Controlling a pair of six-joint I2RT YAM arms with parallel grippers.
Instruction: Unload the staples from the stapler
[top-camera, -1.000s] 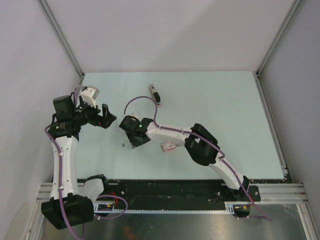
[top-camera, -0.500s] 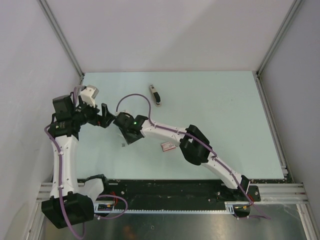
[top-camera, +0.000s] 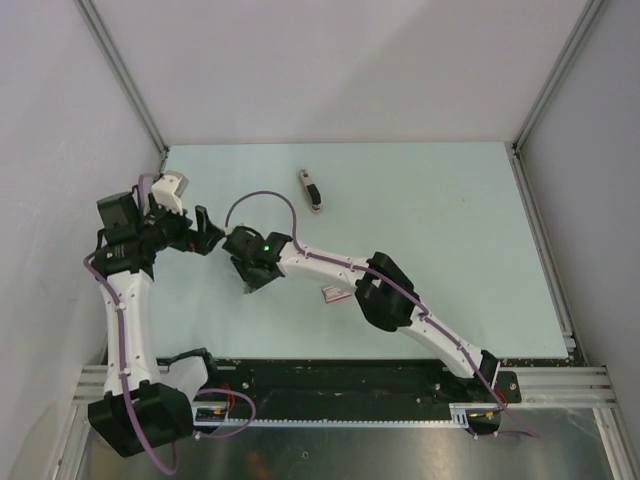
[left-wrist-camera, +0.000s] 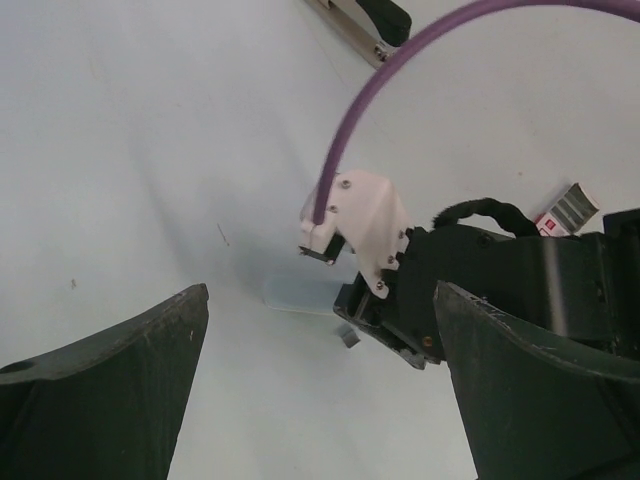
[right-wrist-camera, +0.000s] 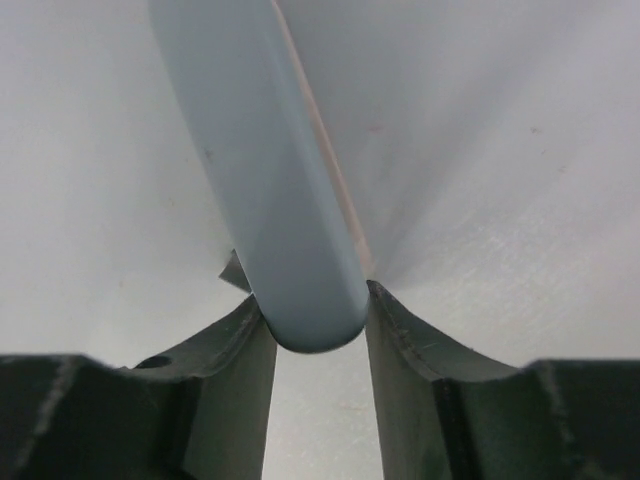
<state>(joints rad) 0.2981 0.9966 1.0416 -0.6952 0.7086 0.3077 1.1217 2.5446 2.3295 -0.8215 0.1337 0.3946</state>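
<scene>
One worktop (top-camera: 450, 230), pale blue-green, carries everything. Two arms reach over it: the left arm (top-camera: 125, 300) rises along the left edge, and the right arm (top-camera: 330, 268) stretches from the near right corner across to the left of middle. Two hands come close together there without touching.

The left hand (top-camera: 207, 232) is spread wide, with nothing between its fingers. The right hand (right-wrist-camera: 316, 315) is narrowed, its two fingers pressed against either side of the rounded end of one pale blue strip (right-wrist-camera: 260, 150). The rest of the strip runs out ahead of them (whether it rests on the worktop I cannot tell).

One stapler (top-camera: 312, 190) lies on the worktop toward the far middle, well apart from both hands and touched by neither. Its long axis runs roughly away from the arm bases, with the far end leaning a little left. It lies flat, dark on top over a paler base; which end is its front I cannot tell.

One box (top-camera: 336, 293), red and white, lies flat just beside the right arm, nearer the bases than the stapler. Its contents do not show.

One tiny grey bit (left-wrist-camera: 347, 337) lies under the right hand.
</scene>
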